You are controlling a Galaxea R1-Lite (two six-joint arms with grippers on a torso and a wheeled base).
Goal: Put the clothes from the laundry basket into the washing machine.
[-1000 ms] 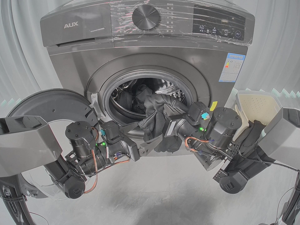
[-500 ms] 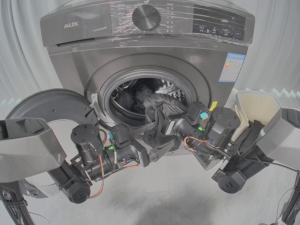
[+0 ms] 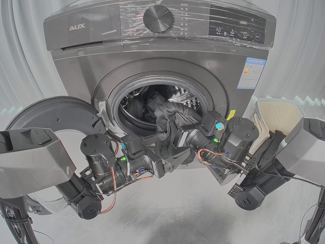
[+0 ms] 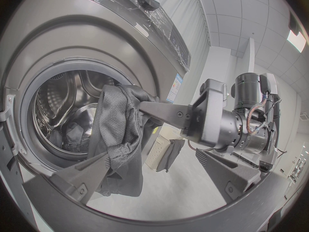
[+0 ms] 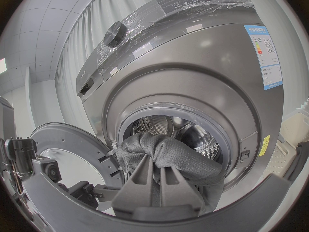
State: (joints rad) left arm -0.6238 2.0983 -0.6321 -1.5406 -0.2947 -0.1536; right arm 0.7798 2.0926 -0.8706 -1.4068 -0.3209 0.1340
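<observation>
At washing machine [image 3: 101,68] mouth | right fingers [image 5: 145,178] clamp dark garment [image 5: 180,158] | left fingers [image 4: 90,174] wide, empty | drum [image 4: 51,94] holds dark clothes [image 4: 72,136]

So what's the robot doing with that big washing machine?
It is loading laundry. The right gripper is shut on a dark garment, holding it at the round opening of the washing machine, with part dangling outside. The left gripper is open around the dangling part. Another dark cloth hangs over the laundry basket.

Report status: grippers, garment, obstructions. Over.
Right gripper shut on dark garment, draped out of drum opening. Left gripper open at its hanging end. Door swung wide, nothing blocking.
</observation>
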